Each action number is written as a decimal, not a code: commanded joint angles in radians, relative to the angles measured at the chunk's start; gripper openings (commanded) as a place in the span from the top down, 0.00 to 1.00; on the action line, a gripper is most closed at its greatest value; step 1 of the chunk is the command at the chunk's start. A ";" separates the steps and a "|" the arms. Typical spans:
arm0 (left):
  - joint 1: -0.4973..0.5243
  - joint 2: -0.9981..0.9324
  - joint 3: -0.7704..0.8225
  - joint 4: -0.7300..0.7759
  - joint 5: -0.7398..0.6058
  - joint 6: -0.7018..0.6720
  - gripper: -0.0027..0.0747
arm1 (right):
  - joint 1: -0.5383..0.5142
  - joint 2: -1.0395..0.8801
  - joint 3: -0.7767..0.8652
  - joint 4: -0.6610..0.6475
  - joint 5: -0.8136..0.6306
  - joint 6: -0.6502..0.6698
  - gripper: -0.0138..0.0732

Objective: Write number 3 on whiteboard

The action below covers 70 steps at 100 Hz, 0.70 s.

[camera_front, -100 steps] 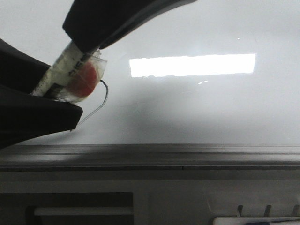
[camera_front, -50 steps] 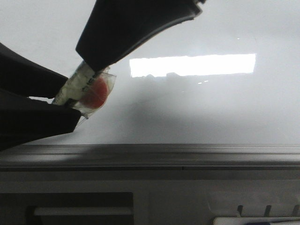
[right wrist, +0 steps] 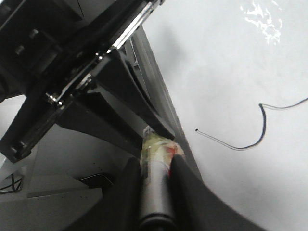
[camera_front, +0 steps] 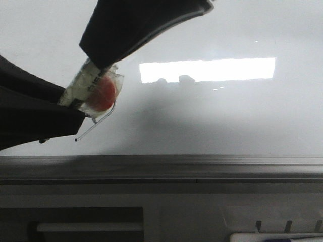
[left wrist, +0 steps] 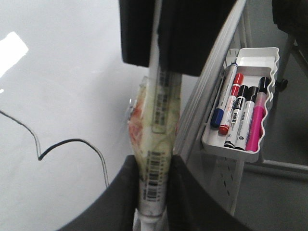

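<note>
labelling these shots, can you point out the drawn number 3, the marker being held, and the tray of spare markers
number 3 (right wrist: 250, 144): right wrist view, on its lower curve.
marker (left wrist: 158, 159): left wrist view, on the taped barrel between the fingers.
tray of spare markers (left wrist: 255, 55): left wrist view, on its white upper rim.

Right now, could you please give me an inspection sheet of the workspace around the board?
Surface: whiteboard glossy, reflecting a bright rectangular light; grey ledge along its bottom edge.
Job's things: number 3 partly visible as a thin black line; marker wrapped in tape.
Clutter: tray beside the board holding five markers.
End effectors: left end effector and right end effector both shut on the marker.
Cables: nothing seen.
Surroundings: dark frame under the ledge.
</note>
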 commanded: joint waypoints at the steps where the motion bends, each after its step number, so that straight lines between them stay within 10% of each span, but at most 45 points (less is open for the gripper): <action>1: -0.002 -0.006 -0.032 -0.047 -0.053 -0.021 0.99 | -0.006 -0.023 -0.031 0.016 -0.046 0.000 0.51; 15: -0.002 -0.006 -0.032 -0.137 -0.050 -0.021 0.99 | -0.020 -0.030 -0.031 0.016 -0.154 0.000 0.06; 39: -0.002 -0.016 -0.032 -0.795 0.099 -0.021 0.99 | -0.099 -0.128 -0.031 0.016 -0.288 0.000 0.17; 70: 0.046 0.048 -0.032 -1.159 0.096 -0.021 0.99 | -0.131 -0.188 -0.031 0.025 -0.292 0.000 0.21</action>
